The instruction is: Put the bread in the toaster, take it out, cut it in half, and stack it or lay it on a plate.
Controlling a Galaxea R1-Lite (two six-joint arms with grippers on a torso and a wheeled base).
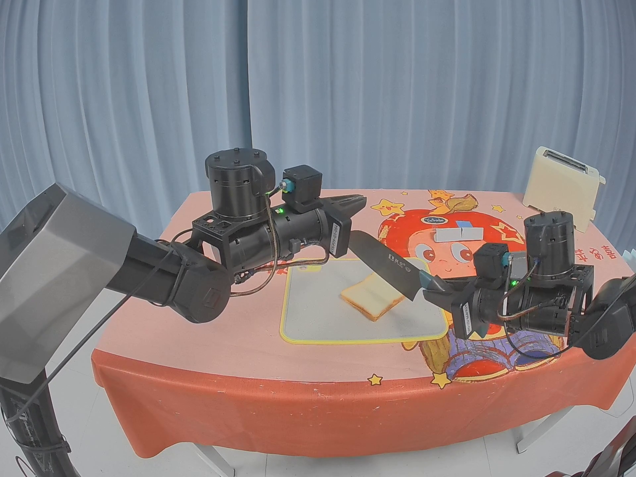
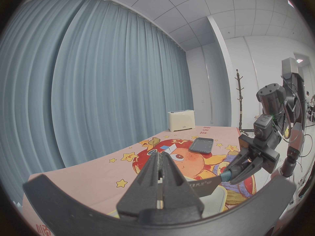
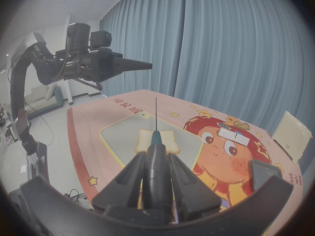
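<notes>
- One slice of bread (image 1: 373, 297).
- One knife (image 1: 387, 263).
- One cutting board (image 1: 311, 313), pale with a yellow rim.
- One cream toaster (image 1: 562, 187).
- One dark plate (image 2: 201, 145).
- Two pale labels (image 1: 448, 234), side by side.
- Two tools: the left tool (image 1: 358, 201) and the right tool (image 1: 430, 289).
- One worktop (image 1: 218, 352).

Holds left gripper (image 1: 360, 201) raised and level — fingers pressed together. Clamps knife (image 1: 387, 264) handle in right gripper (image 1: 434, 287), set lower.

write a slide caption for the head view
Right hand holds a knife over the bread slice on the cutting board.
</notes>
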